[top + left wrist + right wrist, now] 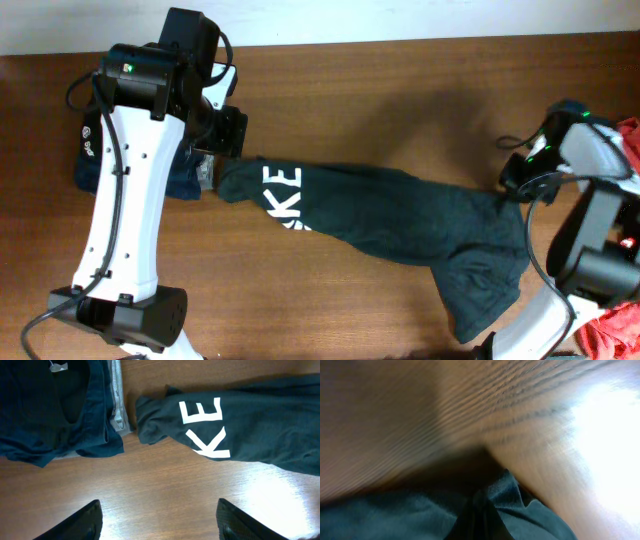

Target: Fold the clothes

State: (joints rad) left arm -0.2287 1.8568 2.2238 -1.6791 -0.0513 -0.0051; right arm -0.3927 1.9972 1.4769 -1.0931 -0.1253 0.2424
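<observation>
Green shirt (400, 215) stretched across wood table (400, 90); L claw (159, 510) spread wide, R claw (515, 178) unclear, view blurred.

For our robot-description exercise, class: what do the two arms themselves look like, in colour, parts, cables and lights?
Both the left arm and right arm have white shell links, black joint housings and black cables looped alongside. Small green lights glow on each; the left fingers are black.

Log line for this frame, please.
green shirt: unfolded, stretched across table | left end effector: open, empty | right end effector: at shirt's end, grip unclear
</observation>
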